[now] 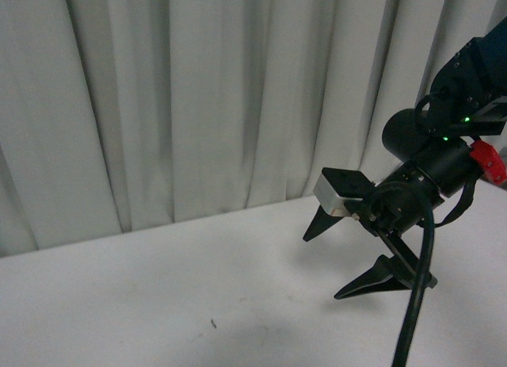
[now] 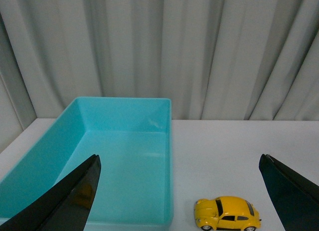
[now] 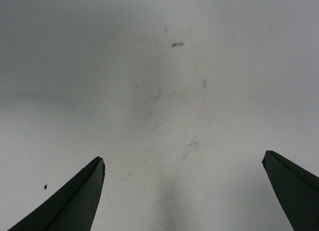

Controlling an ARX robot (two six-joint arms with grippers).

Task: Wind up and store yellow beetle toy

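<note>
Front view: one arm shows, the right one, coming in from 3 o'clock. Its right gripper (image 1: 321, 268) sits at about 4 o'clock, just above the white table (image 1: 158, 296), with its two black fingers spread wide and holding nothing. Two green lights (image 1: 467, 119) glow on the arm, and one red part (image 1: 489, 161) sticks out at its far side. A single dark speck (image 1: 214, 325) lies on the table at 6 o'clock. A pale pleated curtain (image 1: 198, 97) fills the background.

Left wrist view: the left gripper (image 2: 179, 158) is wide open, its two dark fingers (image 2: 70, 201) far apart and touching nothing. One turquoise bin (image 2: 124, 99) stands on the table ahead of it, in front of the curtain. The one yellow beetle toy (image 2: 228, 213) stands upright on its wheels on the table, just beside the bin's outer long wall and not inside it. Its side faces the camera, two wheels show, and its nose points toward the bin. It lies between the lines of the two fingers, apart from both.

Right wrist view: the two finger tips frame a stretch of scuffed white table marked by a few small dark flecks.
</note>
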